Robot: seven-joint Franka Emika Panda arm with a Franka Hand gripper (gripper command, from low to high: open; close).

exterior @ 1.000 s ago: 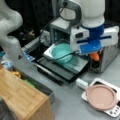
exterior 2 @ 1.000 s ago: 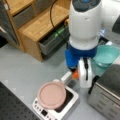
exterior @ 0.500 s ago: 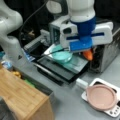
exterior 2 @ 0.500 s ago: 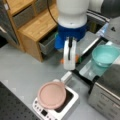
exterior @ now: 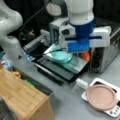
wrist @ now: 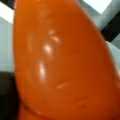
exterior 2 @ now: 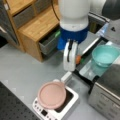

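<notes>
Claw: the claw (exterior: 83, 53) hangs under the blue and white wrist in a front view, over the right part of the open oven door; in a front view it shows beside the white flange at (exterior 2: 76, 58).
Claw state: pinching an orange thing; its fingers are hidden behind the wrist body.
Orange thing: the orange thing (wrist: 62, 60), smooth and glossy and tapering to a rounded end, fills nearly the whole wrist view; in both front views only a small part peeks out below the wrist (exterior: 85, 56).
Bowl: a teal bowl (exterior: 60, 55) sits upright on the oven door (exterior: 75, 65), just beside the claw, toward a front view's left.
Oven: the silver oven (exterior: 105, 60) stands behind the door.
Pan: a pink pan (exterior 2: 52, 95) lies on a white electric cooker on the grey counter (exterior 2: 22, 67), well apart from the claw.
Shelf: a wooden shelf (exterior 2: 37, 26) stands at a front view's top left.
</notes>
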